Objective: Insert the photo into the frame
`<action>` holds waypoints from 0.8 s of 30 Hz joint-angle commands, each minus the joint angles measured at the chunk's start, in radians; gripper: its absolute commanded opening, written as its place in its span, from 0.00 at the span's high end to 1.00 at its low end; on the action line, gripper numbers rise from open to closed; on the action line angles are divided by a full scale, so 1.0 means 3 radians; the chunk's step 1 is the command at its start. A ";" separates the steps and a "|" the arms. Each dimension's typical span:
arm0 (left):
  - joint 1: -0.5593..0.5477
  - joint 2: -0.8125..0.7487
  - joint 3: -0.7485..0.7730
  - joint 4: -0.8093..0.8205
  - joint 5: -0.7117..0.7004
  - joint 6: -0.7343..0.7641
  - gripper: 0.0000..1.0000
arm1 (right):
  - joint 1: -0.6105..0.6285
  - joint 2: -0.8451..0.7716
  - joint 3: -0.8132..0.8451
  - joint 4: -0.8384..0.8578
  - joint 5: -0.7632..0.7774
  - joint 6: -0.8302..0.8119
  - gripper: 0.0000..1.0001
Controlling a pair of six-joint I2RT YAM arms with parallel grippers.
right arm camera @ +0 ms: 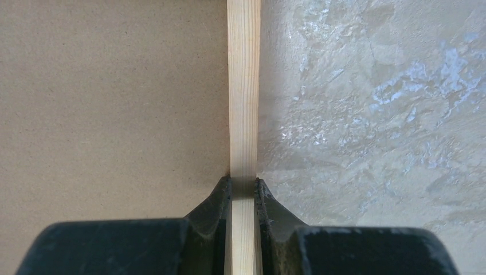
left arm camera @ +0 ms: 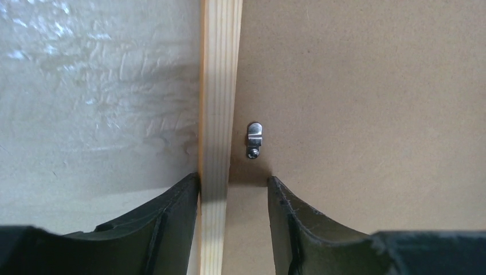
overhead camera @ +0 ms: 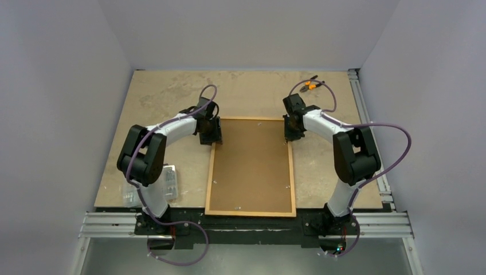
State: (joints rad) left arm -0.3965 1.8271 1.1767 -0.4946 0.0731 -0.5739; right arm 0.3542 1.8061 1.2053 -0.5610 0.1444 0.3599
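Straddling frame [overhead camera: 250, 213]: left gripper [left arm camera: 232, 182], right gripper [right arm camera: 243, 184]

Top view: both wrists are covering the far corners of the frame [overhead camera: 250, 213], so the fingertips there are not showing. The backing board [overhead camera: 252, 166] is filling the opening and hiding whatever is lying beneath it. The left arm [overhead camera: 150, 154] is blocking part of a clear plastic item [overhead camera: 169, 182] at near left. An orange-handled tool [overhead camera: 310, 86] at far right is reading too small to identify.

Wrist views: picture edges are cutting off the frame rail far and near. The left gripper [left arm camera: 232, 189] and right gripper [right arm camera: 243, 186] are running off the bottom edge.
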 commanded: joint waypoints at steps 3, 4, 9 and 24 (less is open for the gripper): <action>-0.0184 -0.0219 -0.0362 0.0271 0.0055 -0.0279 0.50 | 0.0033 -0.0186 -0.0098 0.0052 -0.0099 -0.0065 1.00; -0.0186 -0.0216 -0.0350 0.0252 0.0005 -0.0280 0.46 | 0.0035 -0.0186 -0.0102 0.0050 -0.0094 -0.0065 1.00; -0.0183 -0.0117 -0.0083 0.0007 -0.0229 -0.0242 0.36 | 0.0036 -0.0173 -0.0092 0.0039 -0.0089 -0.0063 0.97; -0.0175 0.0372 0.0418 -0.0292 -0.0585 -0.0182 0.36 | 0.0035 -0.0281 -0.0109 0.0023 -0.0082 -0.0018 0.52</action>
State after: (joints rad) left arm -0.4511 1.8980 1.2926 -0.5896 -0.0734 -0.6350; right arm 0.3611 1.7859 1.1782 -0.5556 0.1303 0.3485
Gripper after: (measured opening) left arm 0.651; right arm 0.460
